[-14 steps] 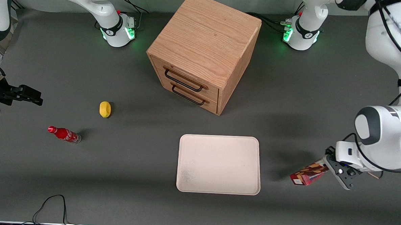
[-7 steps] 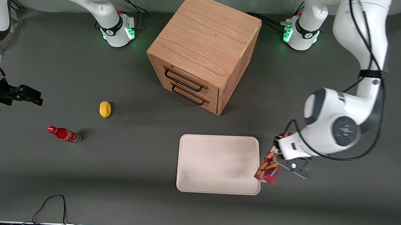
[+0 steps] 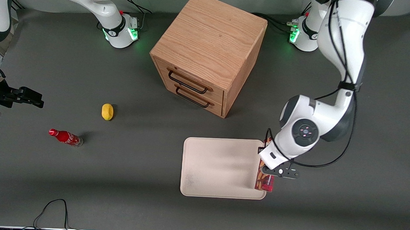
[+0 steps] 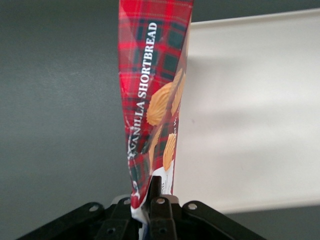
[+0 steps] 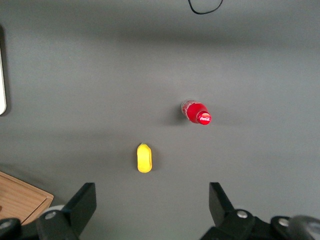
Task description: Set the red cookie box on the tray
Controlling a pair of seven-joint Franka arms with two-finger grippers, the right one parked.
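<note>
The red cookie box (image 3: 264,181), dark-red tartan with cookie pictures, hangs edge-on in my left gripper (image 3: 269,170) over the edge of the tray (image 3: 220,167) nearest the working arm. In the left wrist view the box (image 4: 152,85) runs away from the gripper (image 4: 148,200), whose fingers (image 4: 156,189) are shut on its white end; the cream-white tray (image 4: 250,110) lies flat beneath and beside it. The tray holds nothing else.
The wooden two-drawer cabinet (image 3: 209,53) stands farther from the front camera than the tray. A yellow lemon-like object (image 3: 107,111) and a small red bottle (image 3: 65,137) lie toward the parked arm's end; both show in the right wrist view, lemon (image 5: 144,157) and bottle (image 5: 196,112).
My left gripper has carried the box from the working arm's end of the table sideways to the tray's edge, and the box has turned from slanted to edge-on.
</note>
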